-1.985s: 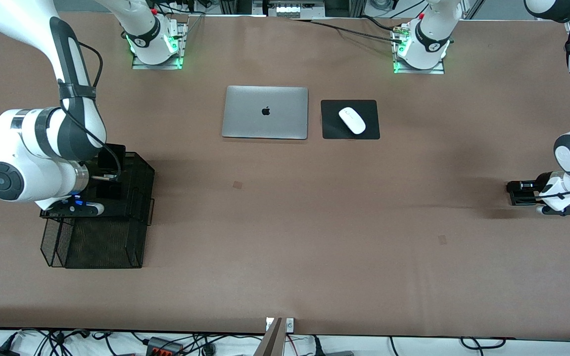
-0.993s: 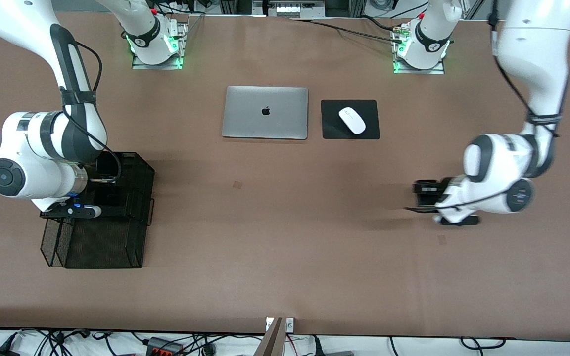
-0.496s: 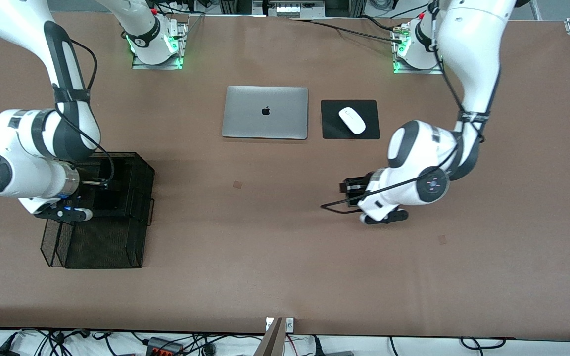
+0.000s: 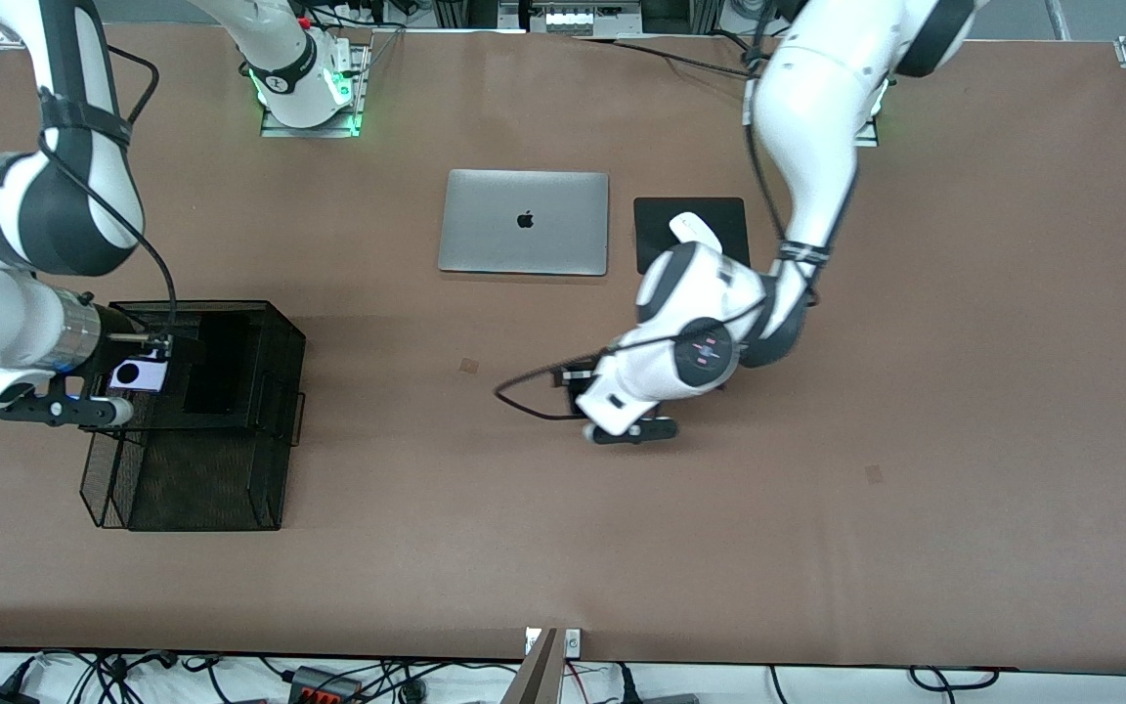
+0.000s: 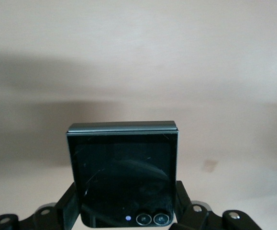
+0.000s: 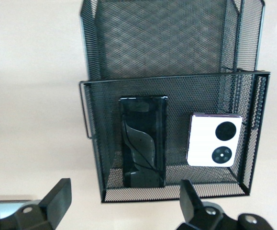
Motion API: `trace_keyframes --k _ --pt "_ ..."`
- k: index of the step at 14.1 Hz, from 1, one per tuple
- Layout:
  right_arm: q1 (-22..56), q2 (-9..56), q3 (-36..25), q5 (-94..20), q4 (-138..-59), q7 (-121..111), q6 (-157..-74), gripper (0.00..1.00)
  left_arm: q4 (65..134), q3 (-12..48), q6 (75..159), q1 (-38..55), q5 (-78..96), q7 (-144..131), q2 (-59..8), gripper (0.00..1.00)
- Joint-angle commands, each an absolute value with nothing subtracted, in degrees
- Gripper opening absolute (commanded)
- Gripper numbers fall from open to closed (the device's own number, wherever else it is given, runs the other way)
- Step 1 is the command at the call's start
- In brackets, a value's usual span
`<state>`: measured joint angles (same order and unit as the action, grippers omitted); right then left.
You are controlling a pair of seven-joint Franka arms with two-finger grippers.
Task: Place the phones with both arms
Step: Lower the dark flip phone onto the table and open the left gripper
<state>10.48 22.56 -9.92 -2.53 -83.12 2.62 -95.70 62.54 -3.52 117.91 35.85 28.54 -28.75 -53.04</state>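
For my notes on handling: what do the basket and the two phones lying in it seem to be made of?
Basket: black wire mesh, likely coated metal; the table shows through it.
Long black phone: glossy, probably glass; it shows reflections.
Lilac flip phone: smooth, pale shell, material unclear, with two black circles.

Both arms are showing glossy white shells with dark grey joint bands. Black cables are running along the links, strapped on. Left arm [image 4: 719, 332] is wearing a round dark cap with small red marks. Bases are glowing green. Right gripper [image 6: 124, 201] fingers [image 6: 57, 197] are black, with silver screw heads showing.
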Motion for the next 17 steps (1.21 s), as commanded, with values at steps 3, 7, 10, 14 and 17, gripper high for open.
trace_keyframes --k 3,7,10,14,17 --pt "11.5 21.0 -9.3 -2.5 -77.6 2.9 -92.9 1.00 57.1 -7.8 129.9 42.4 33.3 -30.0 -58.8 0.23" --pt "11.5 21.4 -9.5 -2.3 -77.3 2.2 -94.2 1.00 57.1 -8.0 136.7 45.6 37.4 -33.5 -60.2 0.23" --pt "11.2 21.4 -9.8 -2.5 -77.2 2.2 -95.7 1.00 57.1 -8.3 136.5 46.1 38.5 -39.6 -60.3 0.23" --pt "11.6 22.4 -9.7 -2.0 -77.5 2.3 -97.6 1.00 57.4 -8.5 134.8 46.9 27.0 -33.4 -61.3 0.22" --pt "12.6 25.3 -9.4 -2.2 -78.2 2.1 -101.2 1.00 57.4 -8.7 132.4 48.3 26.6 -29.7 -61.9 0.22"
